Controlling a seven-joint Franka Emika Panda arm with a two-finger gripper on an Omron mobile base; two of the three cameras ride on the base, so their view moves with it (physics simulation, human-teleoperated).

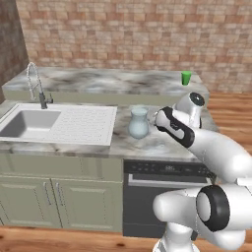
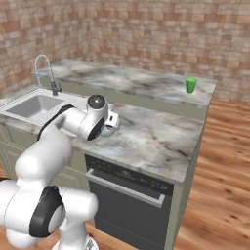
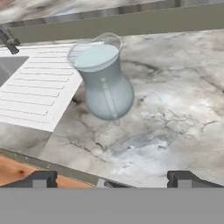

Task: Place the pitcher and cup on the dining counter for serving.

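The gripper stands wide open with nothing between its tips, hovering over the lower marbled counter just short of the pitcher. The pitcher stands upright there, right beside the white drainboard of the sink. The green cup stands well apart — up on the raised dining counter, near its right end.
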